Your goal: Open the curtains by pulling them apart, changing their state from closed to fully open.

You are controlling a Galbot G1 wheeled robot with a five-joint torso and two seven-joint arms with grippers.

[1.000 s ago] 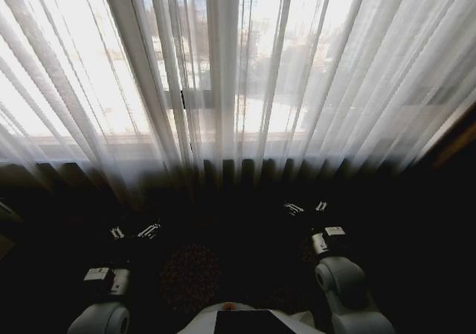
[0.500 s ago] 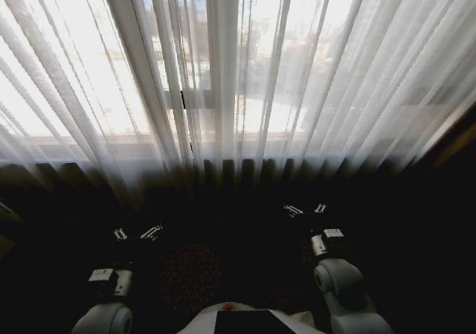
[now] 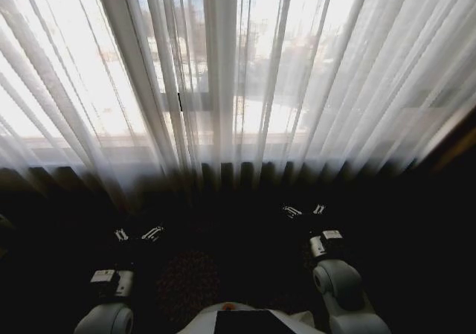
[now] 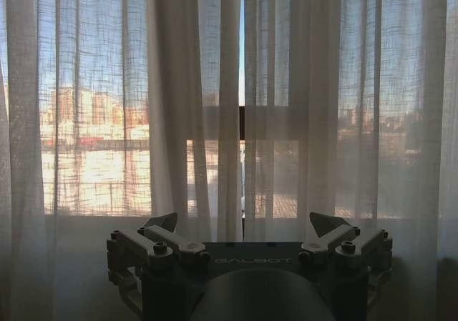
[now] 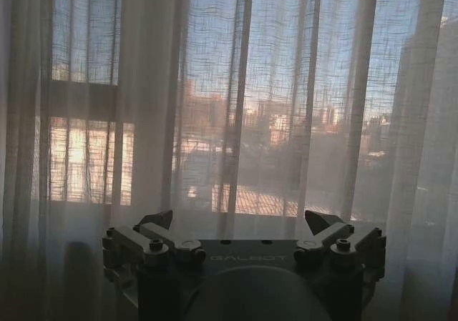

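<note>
Left gripper (image 3: 137,234) low, fingers spread, empty; right gripper (image 3: 303,210) likewise, slightly farther forward. Tall sheer white pleated curtains (image 3: 223,81) hang closed straight ahead, pleats vertical, not touched. Centre seam (image 4: 242,106) almost straight ahead of left gripper, much farther from right; outward pulls needed.

Curtains (image 4: 193,106) — sheer, loosely woven cloth.

Bright daylight pours through a wide window (image 3: 260,88) with a dark frame (image 4: 242,121). Beyond it stand city buildings (image 5: 236,121). The floor (image 3: 223,222) below lies in deep shadow.
</note>
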